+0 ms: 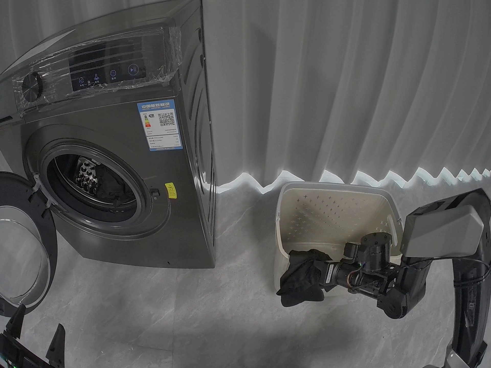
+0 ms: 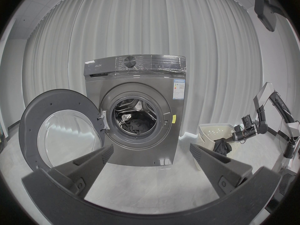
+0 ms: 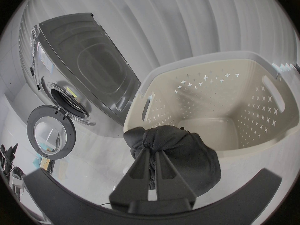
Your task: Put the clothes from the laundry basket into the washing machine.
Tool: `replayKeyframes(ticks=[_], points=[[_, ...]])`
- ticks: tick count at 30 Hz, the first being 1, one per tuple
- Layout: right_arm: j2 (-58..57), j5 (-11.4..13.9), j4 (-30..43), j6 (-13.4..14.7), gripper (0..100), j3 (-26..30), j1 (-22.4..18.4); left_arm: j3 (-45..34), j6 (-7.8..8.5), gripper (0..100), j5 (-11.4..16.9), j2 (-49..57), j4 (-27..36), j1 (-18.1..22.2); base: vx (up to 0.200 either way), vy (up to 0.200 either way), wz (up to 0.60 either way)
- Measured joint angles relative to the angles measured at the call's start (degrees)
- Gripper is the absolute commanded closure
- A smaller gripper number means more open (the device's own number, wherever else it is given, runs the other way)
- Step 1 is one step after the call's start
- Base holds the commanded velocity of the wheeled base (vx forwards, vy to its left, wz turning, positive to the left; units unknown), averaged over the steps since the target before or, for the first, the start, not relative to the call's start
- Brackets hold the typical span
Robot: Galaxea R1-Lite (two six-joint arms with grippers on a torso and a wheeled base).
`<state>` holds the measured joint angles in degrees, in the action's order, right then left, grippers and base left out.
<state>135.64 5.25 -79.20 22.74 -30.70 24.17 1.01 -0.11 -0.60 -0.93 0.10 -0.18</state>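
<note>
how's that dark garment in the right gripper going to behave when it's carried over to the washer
Probably floppy: the dark garment bunches and sags around the right gripper, drooping at the laundry basket rim. Likely light, since a pinch on one fold holds it. Loose ends may swing or catch on the rim.

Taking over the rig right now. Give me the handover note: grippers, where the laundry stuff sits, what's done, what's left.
Right gripper: shut on a dark garment, held at the near rim of the laundry basket.
Left gripper: open, holding nothing, low and facing the washing machine.
The machine's door is swung open and dark clothes lie inside. No other clothes are visible in the basket.
Done: some clothes loaded, this garment grasped.
Left: carry it into the machine and release.
</note>
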Motion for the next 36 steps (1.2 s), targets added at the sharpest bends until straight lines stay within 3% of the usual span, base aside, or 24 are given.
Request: replayKeyframes(ticks=[8,11,15,22,30,36], points=[[-7.3,-0.5,-0.6,-0.4,100,4.2,-0.7,0.0,0.04,0,0.0,0.0,0.0,0.0,0.0,0.0,0.0],[-10.6,-2.3,-0.6,-1.3,100,5.3,-0.7,0.0,0.01,0,0.0,0.0,0.0,0.0,0.0,0.0,0.0],[-15.0,-5.1,-0.5,-4.0,100,6.2,-0.7,0.0,0.04,0,0.0,0.0,0.0,0.0,0.0,0.0,0.0],[-22.7,-7.8,-0.5,-11.5,100,6.8,-0.5,0.0,0.04,0,0.0,0.0,0.0,0.0,0.0,0.0,0.0],[-32.1,-9.9,2.3,-15.7,100,6.6,1.8,0.0,0.04,0,0.0,0.0,0.0,0.0,0.0,0.0,0.0],[-36.9,-10.8,3.1,-16.4,100,7.4,2.2,0.0,-0.02,0,0.0,0.0,0.0,0.0,-0.167,0.0,0.0]])
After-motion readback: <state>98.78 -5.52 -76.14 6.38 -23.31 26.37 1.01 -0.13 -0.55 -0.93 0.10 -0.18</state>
